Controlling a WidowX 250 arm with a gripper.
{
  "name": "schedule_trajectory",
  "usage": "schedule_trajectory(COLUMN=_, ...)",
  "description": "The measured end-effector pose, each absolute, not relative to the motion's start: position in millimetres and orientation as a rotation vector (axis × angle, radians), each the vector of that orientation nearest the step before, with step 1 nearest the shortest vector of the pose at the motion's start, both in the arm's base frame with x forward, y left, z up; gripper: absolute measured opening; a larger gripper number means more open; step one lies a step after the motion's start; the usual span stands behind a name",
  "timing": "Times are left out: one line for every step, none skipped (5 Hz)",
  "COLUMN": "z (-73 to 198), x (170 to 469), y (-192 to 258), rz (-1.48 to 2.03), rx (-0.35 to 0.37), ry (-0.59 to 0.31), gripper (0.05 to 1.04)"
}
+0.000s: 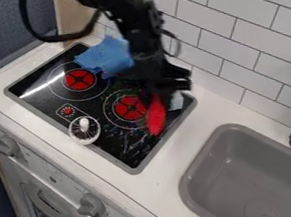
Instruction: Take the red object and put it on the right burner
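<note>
Item: elongated red object (156,116), upper end at your black two-finger gripper (162,90), by the right edge of the round, red-centred right burner (129,107). Grip: cannot tell. Risk: off-centre placement, should you release there.

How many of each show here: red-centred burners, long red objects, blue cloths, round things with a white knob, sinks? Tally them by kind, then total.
Burners: 2
Long red object: 1
Blue cloth: 1
White-knobbed round thing: 1
Sink: 1
Total: 6
</note>
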State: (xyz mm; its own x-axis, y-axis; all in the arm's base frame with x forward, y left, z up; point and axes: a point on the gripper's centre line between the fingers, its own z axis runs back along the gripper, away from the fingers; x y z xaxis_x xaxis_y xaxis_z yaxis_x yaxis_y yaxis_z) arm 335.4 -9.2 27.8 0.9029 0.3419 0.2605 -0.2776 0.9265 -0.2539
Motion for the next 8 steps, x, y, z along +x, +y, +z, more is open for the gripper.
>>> schedule_trajectory(z=34, x=337, y=-35, rz=0.213, rx=-0.315, ry=-0.291, gripper=0.375)
schedule_trajectory(z=22, x=341, y=-54, rz=0.157, rx=-0.391, ry=-0.228, gripper=0.375)
schedule_trajectory(z=4, x=347, y=-57, rz=0.167, rx=-0.343, ry=-0.18, gripper=0.375)
schedule_trajectory(z=-12, x=355, y=-56, rz=0.188, rx=-0.326, ry=-0.147, gripper=0.375)
schedule_trajectory(z=-18, x=360, y=-55, rz=0.2, rx=-0.329, ry=-0.131, gripper=0.375)
schedule_trajectory(z=-29, x=361, y=-42, rz=0.248, rx=-0.323, ry=-0.095, gripper=0.375)
schedule_trajectory(z=-33, x=364, y=-34, rz=0.274, rx=-0.323, ry=-0.093, gripper=0.375)
schedule_trajectory(z=-33, x=365, y=-22, rz=0.308, rx=-0.317, ry=-0.095, gripper=0.375)
